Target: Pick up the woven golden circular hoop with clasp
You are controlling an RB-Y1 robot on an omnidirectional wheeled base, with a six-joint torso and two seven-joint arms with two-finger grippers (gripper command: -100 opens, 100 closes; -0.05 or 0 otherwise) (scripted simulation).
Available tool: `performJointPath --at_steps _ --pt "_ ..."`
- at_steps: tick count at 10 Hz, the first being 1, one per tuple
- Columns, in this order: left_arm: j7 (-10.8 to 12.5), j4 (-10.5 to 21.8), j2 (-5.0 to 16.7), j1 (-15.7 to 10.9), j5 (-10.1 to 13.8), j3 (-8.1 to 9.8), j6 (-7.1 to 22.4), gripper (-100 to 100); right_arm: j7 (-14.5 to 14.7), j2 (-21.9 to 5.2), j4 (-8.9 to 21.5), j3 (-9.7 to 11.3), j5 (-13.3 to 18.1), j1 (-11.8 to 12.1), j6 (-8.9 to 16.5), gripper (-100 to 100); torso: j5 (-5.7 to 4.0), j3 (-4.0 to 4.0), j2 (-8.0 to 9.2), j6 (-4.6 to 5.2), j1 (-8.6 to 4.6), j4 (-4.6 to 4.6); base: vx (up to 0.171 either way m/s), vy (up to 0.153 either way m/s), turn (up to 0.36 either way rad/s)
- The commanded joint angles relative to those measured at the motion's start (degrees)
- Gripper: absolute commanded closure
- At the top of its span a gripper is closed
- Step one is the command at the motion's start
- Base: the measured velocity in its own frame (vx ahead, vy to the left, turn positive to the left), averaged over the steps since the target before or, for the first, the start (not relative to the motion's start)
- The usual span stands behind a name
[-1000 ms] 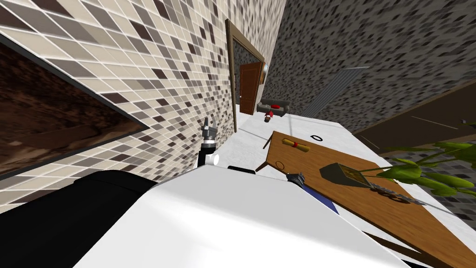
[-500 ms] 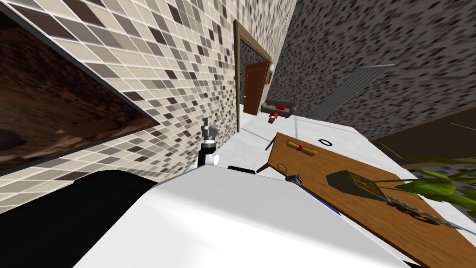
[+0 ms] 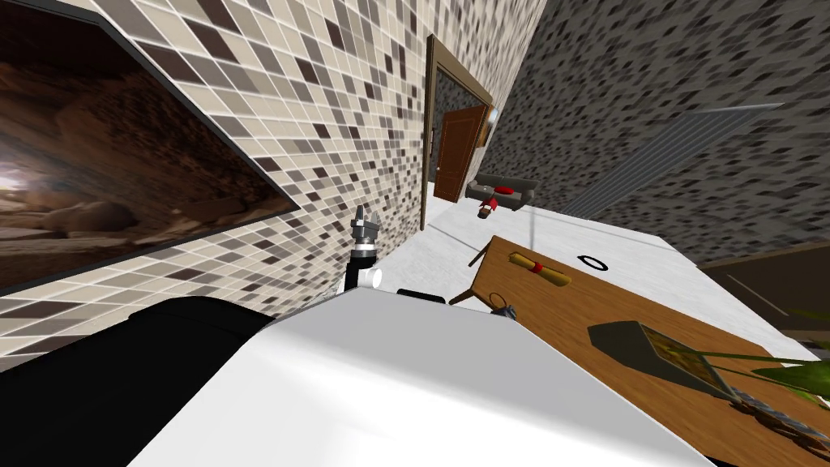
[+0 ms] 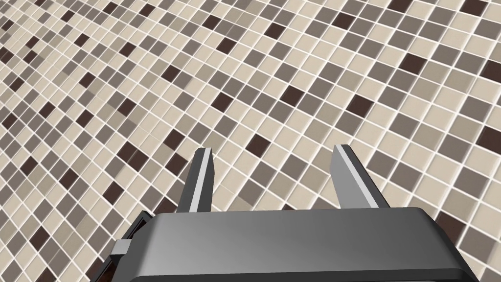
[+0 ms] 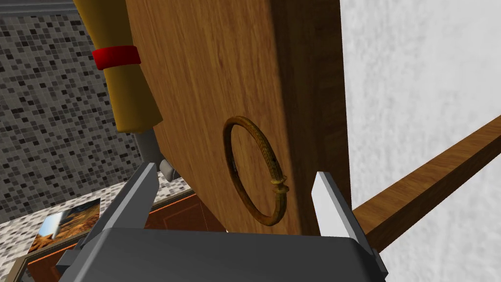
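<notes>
Hoop (image 5: 268, 155), woven and golden-brown with a small knotted clasp (image 5: 280, 185) on its rim, lies flat on the wooden desk (image 5: 220, 73), close to the desk's edge. In the right wrist view it sits in the gap between the two fingers of the right hand (image 5: 236, 171). That hand is spread wide and holds nothing; neither finger touches the hoop, and the clasp faces the finger on the desk-edge side. Further along the desk from the hoop lies a rolled yellow scroll (image 5: 125, 83) with a red band. Past the desk's edge is white floor (image 5: 416, 73).

In the head view the right hand (image 3: 504, 310) shows small at the near corner of the desk (image 3: 567, 316), just right of centre, with the scroll (image 3: 539, 269) a little above it. A dark planter (image 3: 648, 349) stands on the desk at lower right. A black ring (image 3: 592, 263) lies on the floor beyond the desk.

The left hand (image 3: 364, 223) is raised left of centre, near the tiled wall (image 3: 340, 122). Its fingers (image 4: 203, 166) are apart and grip nothing.
</notes>
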Motion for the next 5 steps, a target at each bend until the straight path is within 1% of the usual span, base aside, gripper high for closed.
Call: performJointPath --at_steps 1,2,3,4,5 --pt "0.00 0.00 0.00 0.00 0.00 0.00 0.00 0 0.44 1.50 1.15 -0.09 1.63 -0.48 0.53 -100 0.00 0.00 0.00 0.00 0.00 0.00 0.005 -0.020 0.134" --pt "0.00 0.00 0.00 0.00 0.00 0.00 0.00 0 0.55 3.07 1.90 -0.02 2.80 -0.73 0.92 -100 0.00 -0.02 -0.02 0.01 0.01 -0.01 0.006 -0.021 0.129" --pt "0.00 0.00 0.00 0.00 0.00 0.00 0.00 0 0.47 2.51 1.64 0.11 2.23 -0.79 1.02 -100 0.00 -0.02 -0.04 0.01 0.02 -0.01 0.003 -0.010 0.027" --pt "0.00 0.00 0.00 0.01 0.00 0.00 0.00 0 0.54 2.68 1.73 0.14 2.36 -0.85 1.14 0 0.02 -0.02 -0.02 0.04 0.03 -0.01 0.000 0.000 0.000" --pt "0.00 0.00 0.00 0.01 0.00 0.00 0.00 0 -0.35 3.03 3.12 0.89 2.64 -1.59 2.79 -100 0.02 -0.01 -0.01 0.03 0.06 -0.01 -0.009 -0.051 0.050"
